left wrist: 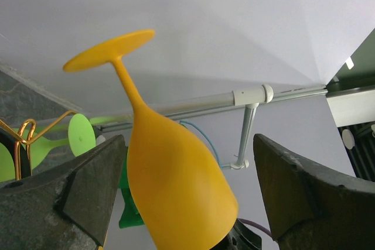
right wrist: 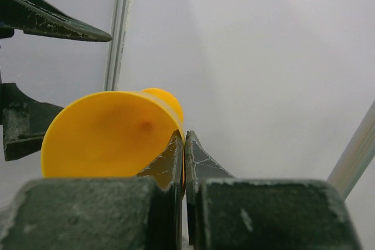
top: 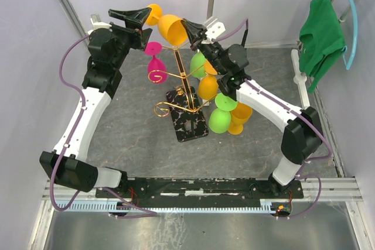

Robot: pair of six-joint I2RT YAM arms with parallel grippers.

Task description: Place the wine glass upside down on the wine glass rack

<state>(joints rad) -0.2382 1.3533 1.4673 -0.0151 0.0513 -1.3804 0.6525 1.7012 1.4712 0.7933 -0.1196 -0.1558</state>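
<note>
Your right claw (right wrist: 184, 139) pinches the orange wine glass (left wrist: 176, 185) by its rim; it looks light and slick, so take the stem with your wide-open left claw (left wrist: 184, 162).

Smooth matt orange plastic glass (left wrist: 176, 191), thin shiny gold metal rack (top: 187, 89), glossy black base (top: 190, 124) veined white like marble, rough grey tabletop (top: 135, 127), soft green cloth shirt (top: 319, 33).

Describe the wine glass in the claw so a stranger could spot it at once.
Find the gold rack on its black marbled base, mid-table. Above its top, an orange wine glass tilts in mid-air, rim pinched by the right claw. Unlike the pink, green and orange glasses on the rack, it hangs from no arm.
</note>
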